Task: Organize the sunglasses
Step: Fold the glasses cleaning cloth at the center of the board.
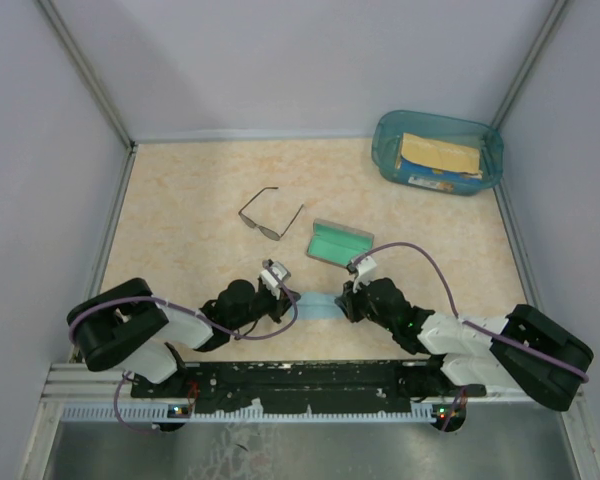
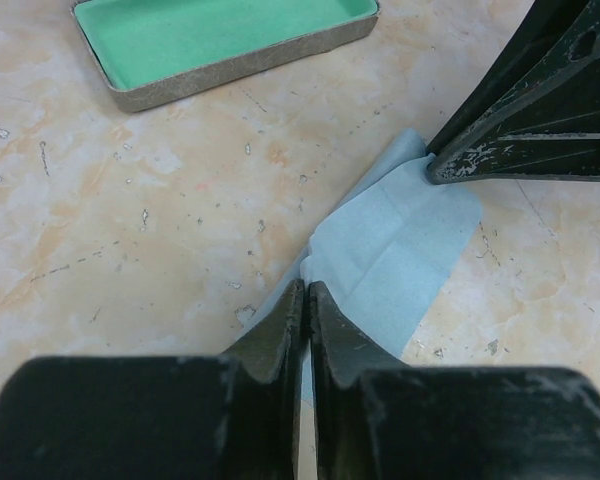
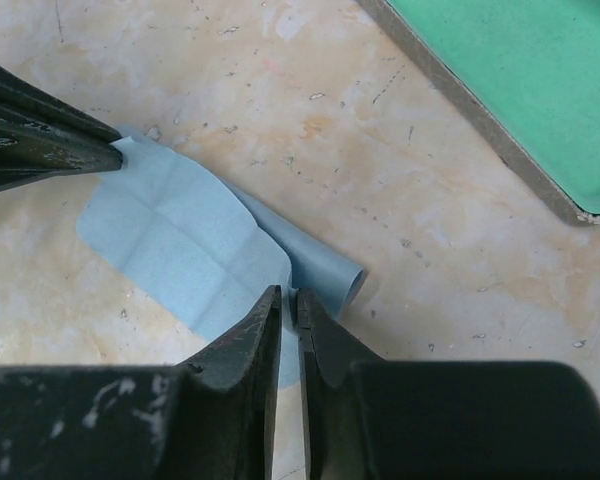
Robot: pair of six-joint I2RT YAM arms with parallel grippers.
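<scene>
The sunglasses (image 1: 270, 217), thin, dark and wire-framed, lie open on the table left of the grey case (image 1: 338, 241), apart from both grippers. The case lies open with its green lining up (image 2: 220, 40) (image 3: 510, 80). A light blue cloth (image 1: 320, 305) lies flat between the two arms. My left gripper (image 1: 293, 297) (image 2: 308, 288) pinches its left end, jaws almost together on the fabric (image 2: 400, 250). My right gripper (image 1: 346, 300) (image 3: 288, 293) pinches the other end, where the cloth (image 3: 180, 240) curls over. Each wrist view shows the other arm's fingertips (image 2: 520, 130) (image 3: 40, 140) on the cloth.
A teal plastic bin (image 1: 385, 150) holding a yellow packet (image 1: 440, 155) stands at the back right. Grey walls close in the table on three sides. The arm bases sit on the rail along the near edge.
</scene>
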